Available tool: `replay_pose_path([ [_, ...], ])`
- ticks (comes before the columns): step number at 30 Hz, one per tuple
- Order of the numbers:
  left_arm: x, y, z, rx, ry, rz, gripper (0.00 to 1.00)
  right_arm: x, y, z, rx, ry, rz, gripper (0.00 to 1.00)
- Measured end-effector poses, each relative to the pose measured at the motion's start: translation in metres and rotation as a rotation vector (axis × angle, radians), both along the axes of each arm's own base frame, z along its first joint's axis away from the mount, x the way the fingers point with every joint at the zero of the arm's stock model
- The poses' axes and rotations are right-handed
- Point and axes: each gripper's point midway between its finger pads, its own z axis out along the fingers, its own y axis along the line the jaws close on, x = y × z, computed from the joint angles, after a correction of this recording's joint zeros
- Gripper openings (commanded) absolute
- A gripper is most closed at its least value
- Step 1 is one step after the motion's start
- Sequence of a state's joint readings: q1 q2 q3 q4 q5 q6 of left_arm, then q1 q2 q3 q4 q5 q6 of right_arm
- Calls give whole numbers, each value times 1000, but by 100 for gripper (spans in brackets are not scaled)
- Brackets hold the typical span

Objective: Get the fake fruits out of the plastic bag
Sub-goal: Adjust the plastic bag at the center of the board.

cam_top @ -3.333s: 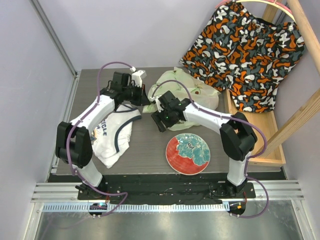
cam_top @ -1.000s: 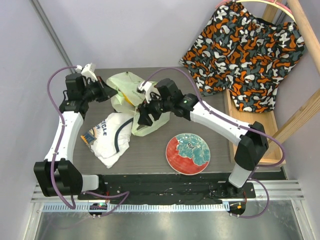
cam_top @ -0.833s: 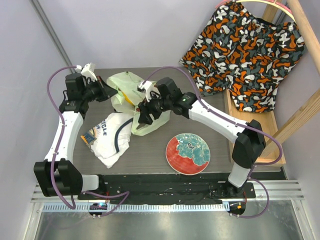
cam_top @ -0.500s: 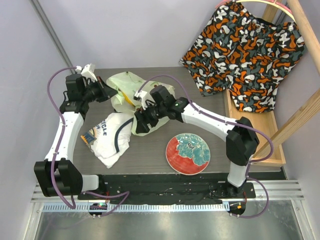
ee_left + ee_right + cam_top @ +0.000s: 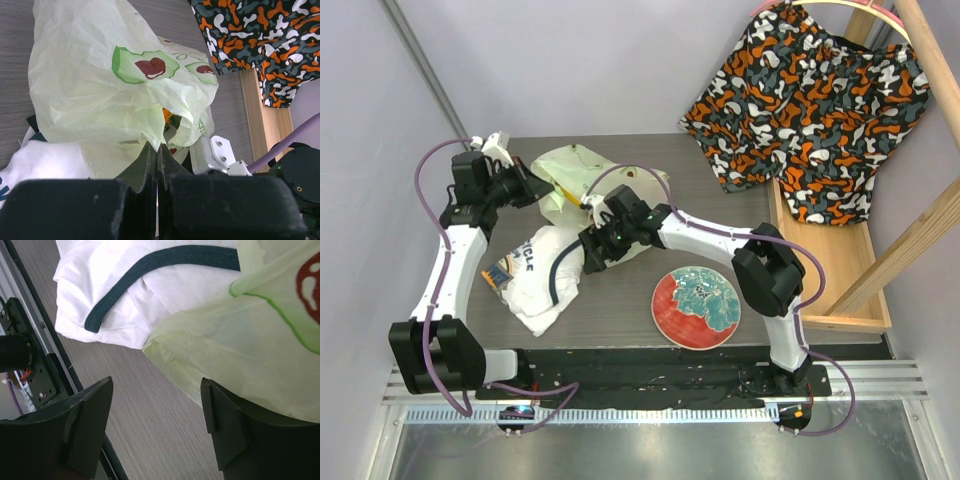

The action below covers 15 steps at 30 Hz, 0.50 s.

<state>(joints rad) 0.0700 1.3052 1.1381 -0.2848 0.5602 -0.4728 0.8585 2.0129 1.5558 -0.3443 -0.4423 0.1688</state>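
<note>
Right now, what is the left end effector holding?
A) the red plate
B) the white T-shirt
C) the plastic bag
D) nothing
C: in the left wrist view, the left end effector is shut, with its fingers pinched on a fold of the plastic bag.

The dark, wood-grained tabletop point(image 5: 620, 305) carries three things and a wooden rack. A crumpled white T-shirt point(image 5: 535, 275) with dark trim lies at its left. A red plate point(image 5: 697, 306) with a teal pattern sits near the front edge, right of centre. The pale-green plastic bag point(image 5: 570, 165) printed with avocados lies toward the back, its near end lapping over the T-shirt.
</note>
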Motion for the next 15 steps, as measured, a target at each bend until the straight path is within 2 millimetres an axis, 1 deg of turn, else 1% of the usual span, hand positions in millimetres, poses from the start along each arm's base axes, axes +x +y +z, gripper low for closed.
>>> replay_pose_path([
  [1,0,0,0,0,-1,1,0,1,1,-1,1,-4,-4,81],
  [2,0,1,1,0,-3,2,0,2,3,-1,6,-12,-5,99],
  [6,-3,1,5,-1,-14,5,0,13,14,1,31,-79,-15,100],
  [9,-5,1,9,-1,-23,4,0,21,25,-1,32,-219,-14,99],
  [12,-5,1,9,-6,-19,6,0,16,33,-11,-8,-328,8,95],
  [15,-5,1,9,-12,-14,9,0,18,42,-23,-52,-433,2,90],
])
